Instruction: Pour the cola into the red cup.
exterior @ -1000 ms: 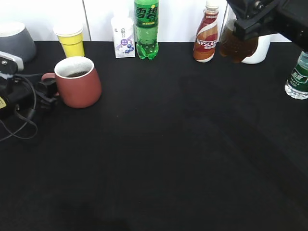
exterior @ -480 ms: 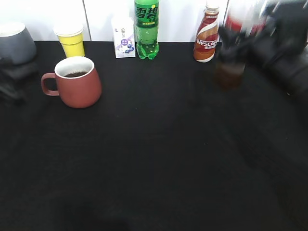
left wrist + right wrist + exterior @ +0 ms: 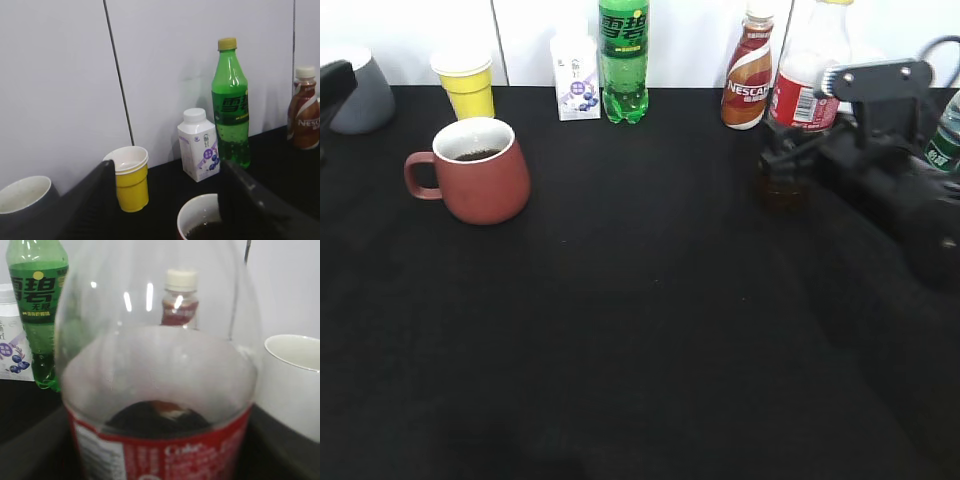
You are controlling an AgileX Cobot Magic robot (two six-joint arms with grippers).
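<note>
The red cup (image 3: 480, 172) stands at the left of the black table with dark liquid in it; its white rim shows at the bottom of the left wrist view (image 3: 200, 220). The cola (image 3: 807, 85) stands upright at the back right, about a third full. My right gripper (image 3: 790, 160) is open around its lower body. In the right wrist view the cola (image 3: 160, 390) fills the frame, red label at the bottom. My left gripper (image 3: 165, 170) is open and empty, left of and above the cup. In the exterior view it (image 3: 334, 78) is at the left edge.
Along the back wall stand a grey mug (image 3: 362, 98), a yellow paper cup (image 3: 468, 85), a small white carton (image 3: 576, 78), a green soda bottle (image 3: 624, 60) and a Nescafe bottle (image 3: 747, 80). A water bottle (image 3: 947, 130) stands at the right edge. A white mug (image 3: 292, 380) stands beside the cola.
My right gripper brought the cola down from a raised tilt at the back right to upright and low by the table. My left gripper drew back from the cup's handle to the left edge.
</note>
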